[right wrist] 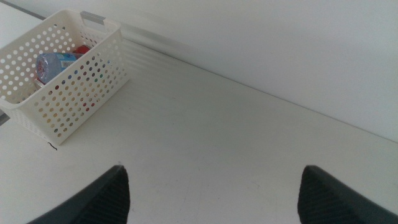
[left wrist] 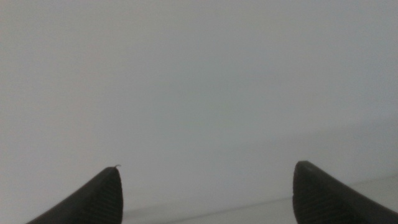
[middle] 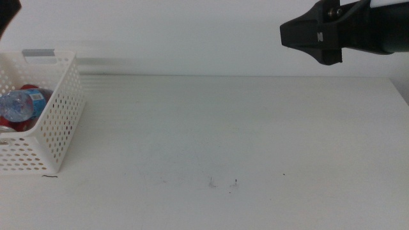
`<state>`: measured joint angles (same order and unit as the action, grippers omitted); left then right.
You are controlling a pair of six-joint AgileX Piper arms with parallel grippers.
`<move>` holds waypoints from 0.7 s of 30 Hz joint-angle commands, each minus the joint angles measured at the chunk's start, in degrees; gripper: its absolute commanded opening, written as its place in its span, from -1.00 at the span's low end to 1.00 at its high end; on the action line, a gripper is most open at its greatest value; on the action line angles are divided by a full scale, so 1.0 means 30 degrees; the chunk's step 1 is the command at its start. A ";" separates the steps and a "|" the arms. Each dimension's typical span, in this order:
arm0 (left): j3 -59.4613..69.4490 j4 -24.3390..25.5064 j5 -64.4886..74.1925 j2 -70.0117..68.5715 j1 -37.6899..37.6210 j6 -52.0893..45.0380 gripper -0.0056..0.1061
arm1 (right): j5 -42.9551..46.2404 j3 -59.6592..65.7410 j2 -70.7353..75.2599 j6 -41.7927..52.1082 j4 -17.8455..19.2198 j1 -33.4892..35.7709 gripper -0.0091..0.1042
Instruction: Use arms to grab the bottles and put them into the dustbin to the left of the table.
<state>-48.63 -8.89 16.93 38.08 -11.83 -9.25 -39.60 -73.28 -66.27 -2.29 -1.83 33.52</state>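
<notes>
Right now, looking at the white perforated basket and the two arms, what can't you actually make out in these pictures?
- Yellow tea bottle: not visible in any view; the white perforated plastic basket's walls and the picture edge may hide it.
- Red soda can: only patches show behind the clear water bottle.
- Left gripper: faces a blank surface; a dark corner in the middle view hints at it.
- Right gripper: the middle view shows its dark finger only from the side.

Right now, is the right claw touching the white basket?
Apart. In the middle view the right claw hangs high at the table's right, while the basket stands at the far left. The right wrist view shows bare table between them.
</notes>
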 commanded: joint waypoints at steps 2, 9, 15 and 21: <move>-0.0049 0.0094 -0.0733 -0.0079 -0.0067 0.0173 0.78 | 0.0190 -0.0147 0.0065 0.0215 0.0034 0.0033 0.70; -0.0020 0.0242 -0.0727 -0.0079 -0.0067 0.0173 0.78 | 0.0190 -0.0147 0.0065 0.0215 0.0034 0.0033 0.70; 0.1083 -0.0678 -0.0487 -0.0845 0.0508 0.0173 0.78 | 0.6466 0.4267 0.1066 0.0215 -0.2700 -0.0254 0.70; 0.5208 -0.0353 -0.0719 -0.3274 0.3144 0.0173 0.78 | 1.3199 1.1135 0.3443 0.0215 -0.3931 -0.2452 0.70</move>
<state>-35.79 -10.07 15.10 30.23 -3.98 -9.02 -3.83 -43.76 -58.01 -2.29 -12.72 28.28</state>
